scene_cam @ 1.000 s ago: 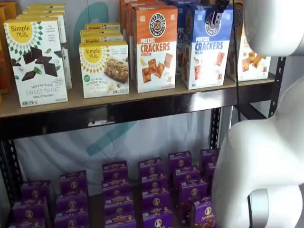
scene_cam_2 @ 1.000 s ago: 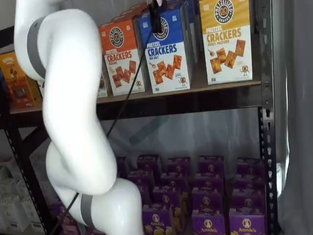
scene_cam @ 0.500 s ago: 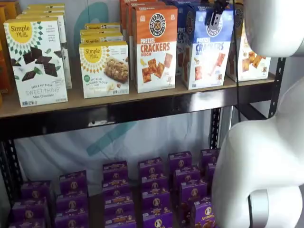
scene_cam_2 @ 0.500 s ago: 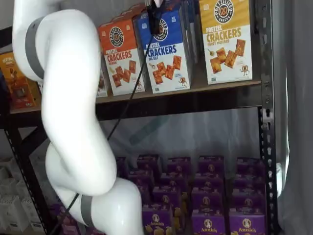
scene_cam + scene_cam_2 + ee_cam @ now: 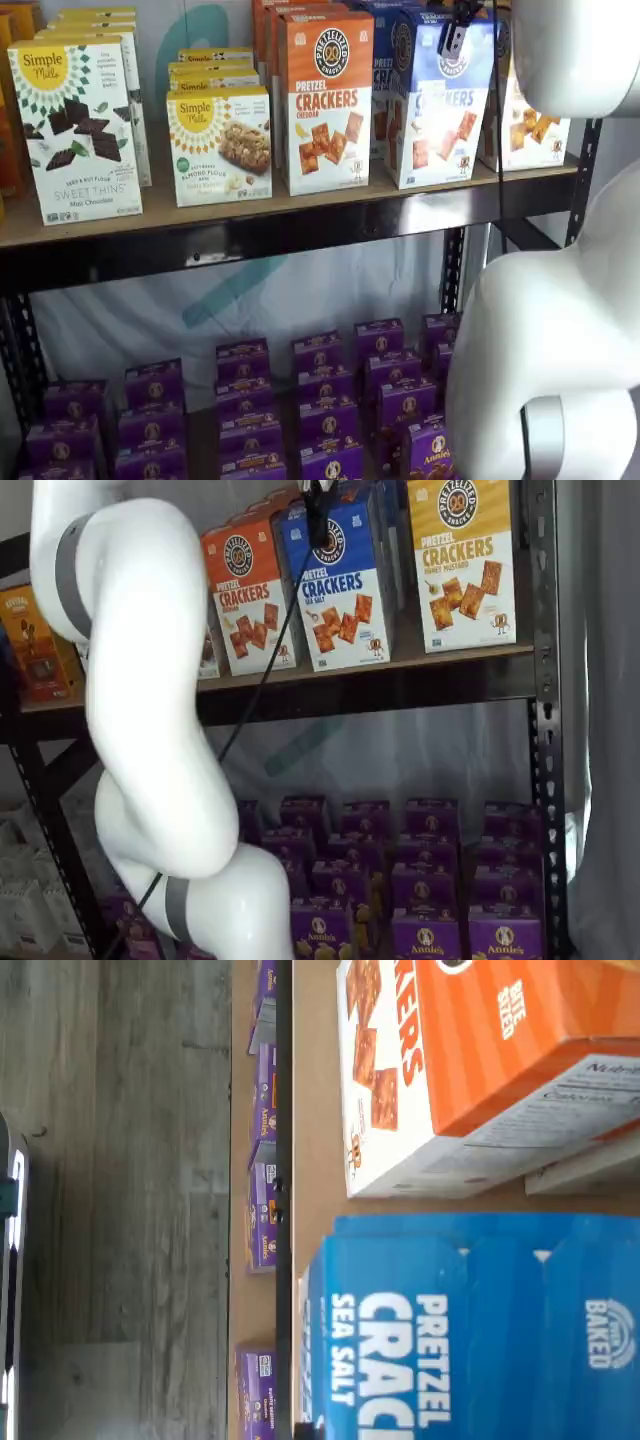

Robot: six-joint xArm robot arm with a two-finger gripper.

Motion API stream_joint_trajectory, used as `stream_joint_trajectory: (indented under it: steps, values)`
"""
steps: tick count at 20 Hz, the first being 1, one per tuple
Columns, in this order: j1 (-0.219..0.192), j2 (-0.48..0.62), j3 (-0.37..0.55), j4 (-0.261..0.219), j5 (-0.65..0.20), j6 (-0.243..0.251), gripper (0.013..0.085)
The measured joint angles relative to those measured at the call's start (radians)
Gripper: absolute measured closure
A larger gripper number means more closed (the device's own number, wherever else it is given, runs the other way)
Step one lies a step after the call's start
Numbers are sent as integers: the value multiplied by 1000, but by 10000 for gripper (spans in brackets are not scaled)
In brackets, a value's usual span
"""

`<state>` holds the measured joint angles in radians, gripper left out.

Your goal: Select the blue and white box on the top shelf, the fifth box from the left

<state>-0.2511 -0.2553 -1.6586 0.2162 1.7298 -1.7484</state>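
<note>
I see a tall cardboard box with a blue top and white bottom (image 5: 343, 585), with brown square crackers on it. Next to it stands an orange and white cardboard box (image 5: 325, 100). The tan wood shelf (image 5: 200, 205) has a black front rail. Small purple boxes (image 5: 320, 400) sit below.

On the top shelf (image 5: 300, 215) the blue and white box (image 5: 440, 110) stands between the cheddar box (image 5: 323, 100) on its left and the mustard box (image 5: 463, 560) on its right — more boxes queue behind each. The claw (image 5: 452, 35) hangs at its upper front. Below sit the small boxes (image 5: 320, 400) — several rows deep.
</note>
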Motion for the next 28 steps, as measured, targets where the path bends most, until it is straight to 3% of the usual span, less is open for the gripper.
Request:
stream_joint_trajectory:
  steps: [2, 5, 10, 18, 28]
  values:
    - [-1, 1, -3, -1, 4, -1, 330]
    - [0, 1, -2, -3, 6, -1, 410]
    - [1, 0, -3, 3, 13, 3, 410]
    - [3, -13, -35, 9, 121, 18, 410]
    - [12, -172, 132, -16, 156, 18, 410]
